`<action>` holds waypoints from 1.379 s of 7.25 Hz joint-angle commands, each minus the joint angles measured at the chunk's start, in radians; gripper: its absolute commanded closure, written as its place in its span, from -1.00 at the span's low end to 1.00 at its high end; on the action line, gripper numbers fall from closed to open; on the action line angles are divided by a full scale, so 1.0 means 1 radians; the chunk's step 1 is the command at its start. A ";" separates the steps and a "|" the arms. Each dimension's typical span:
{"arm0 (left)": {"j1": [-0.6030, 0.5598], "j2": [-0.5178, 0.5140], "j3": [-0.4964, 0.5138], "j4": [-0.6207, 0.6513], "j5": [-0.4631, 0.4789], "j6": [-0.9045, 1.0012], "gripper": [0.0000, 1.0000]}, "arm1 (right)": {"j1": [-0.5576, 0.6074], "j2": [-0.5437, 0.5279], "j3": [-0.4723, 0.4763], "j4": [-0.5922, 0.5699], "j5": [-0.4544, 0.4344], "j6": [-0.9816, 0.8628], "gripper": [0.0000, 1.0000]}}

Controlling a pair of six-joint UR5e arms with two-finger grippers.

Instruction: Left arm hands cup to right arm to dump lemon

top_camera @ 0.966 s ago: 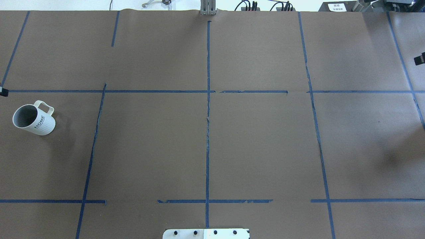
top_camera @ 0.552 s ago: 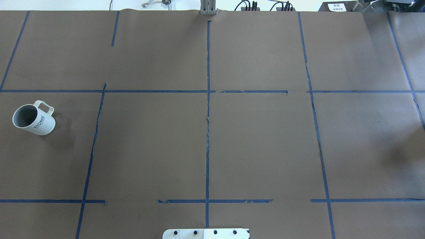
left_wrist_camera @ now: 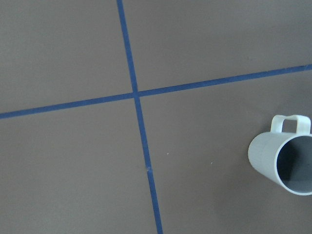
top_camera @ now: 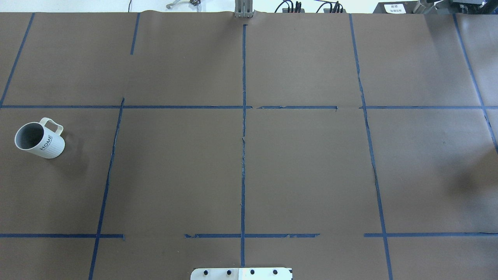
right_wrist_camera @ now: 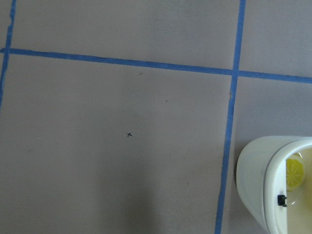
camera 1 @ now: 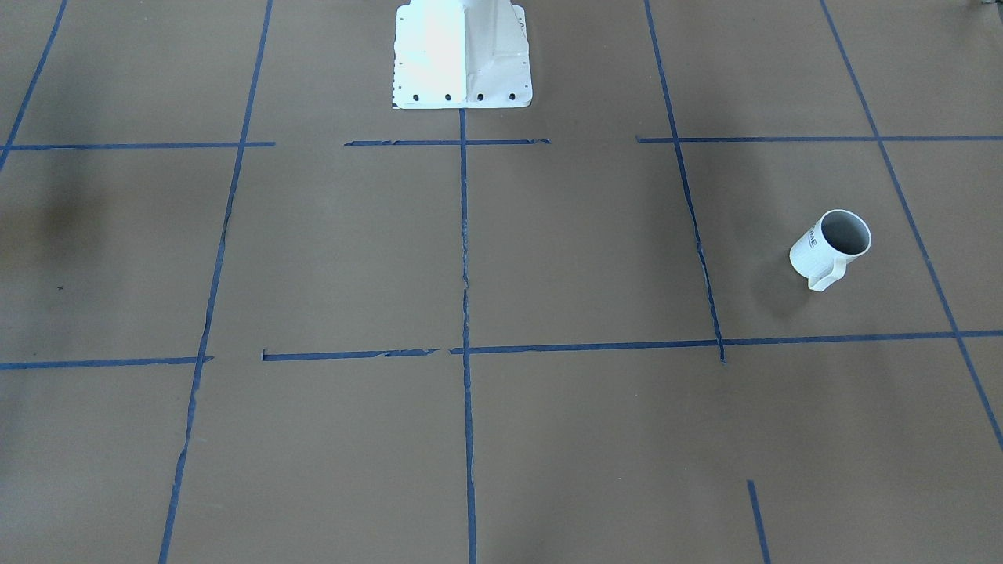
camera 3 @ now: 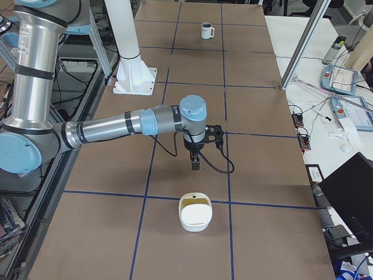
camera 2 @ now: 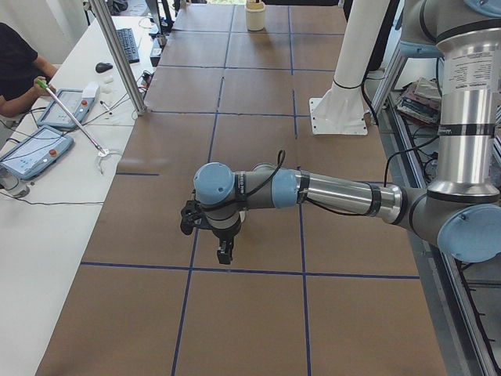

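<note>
The cup (top_camera: 39, 140), a white ribbed mug marked "HOME", stands upright at the table's left, handle to the far side. It also shows in the front view (camera 1: 831, 247), the left wrist view (left_wrist_camera: 285, 158) and far off in the right side view (camera 3: 206, 30). Its grey inside looks empty. The lemon (right_wrist_camera: 294, 171) lies in a white container (right_wrist_camera: 273, 185). The left gripper (camera 2: 224, 249) hangs above the table near the cup. The right gripper (camera 3: 196, 162) hangs above the table just short of the container (camera 3: 195, 211). I cannot tell whether either is open or shut.
The brown table cover (top_camera: 175, 167) carries a grid of blue tape lines. The robot's white base plate (top_camera: 241, 274) sits at the near edge. Operators' tablets and cables lie on the white bench (camera 2: 47, 141) across the table.
One second ago small black gripper tips showed at the left and right edges of the overhead view; both have since drawn out of it. The cup has not moved.
</note>
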 commanded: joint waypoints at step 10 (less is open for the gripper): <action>0.023 0.069 -0.073 -0.009 -0.004 -0.016 -1.00 | 0.123 -0.063 -0.009 -0.002 0.108 -0.031 -1.00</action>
